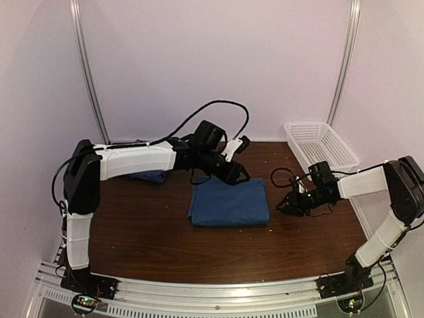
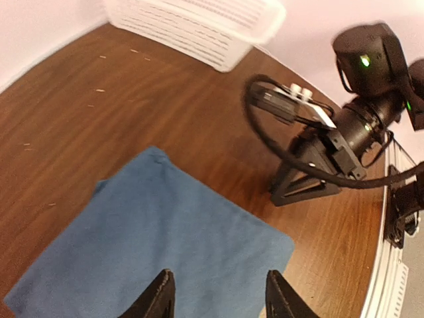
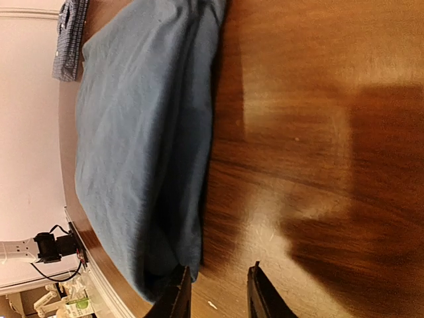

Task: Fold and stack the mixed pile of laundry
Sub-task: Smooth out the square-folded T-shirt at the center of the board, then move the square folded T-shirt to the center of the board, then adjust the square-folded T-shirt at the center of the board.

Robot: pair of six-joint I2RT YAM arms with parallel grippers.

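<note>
The teal-blue t-shirt (image 1: pixel 228 203) lies folded into a flat rectangle at the table's middle. My left gripper (image 1: pixel 241 177) hovers over its far edge, open, with nothing between the fingers; in the left wrist view the t-shirt (image 2: pixel 152 245) fills the space under the left gripper (image 2: pixel 218 301). Low beside the shirt's right edge, my right gripper (image 1: pixel 280 207) stands open over bare wood. In the right wrist view, the right gripper (image 3: pixel 218 295) has one finger close to the t-shirt's (image 3: pixel 139 132) folded edge. The checked shirt (image 3: pixel 68 40) lies at the back left, mostly hidden under my left arm (image 1: pixel 151 176).
A white lattice basket (image 1: pixel 321 142) stands at the back right corner against the wall, also in the left wrist view (image 2: pixel 199 26). Cables loop above the left arm. Bare brown table (image 1: pixel 218 255) stretches in front of the t-shirt to the metal rail.
</note>
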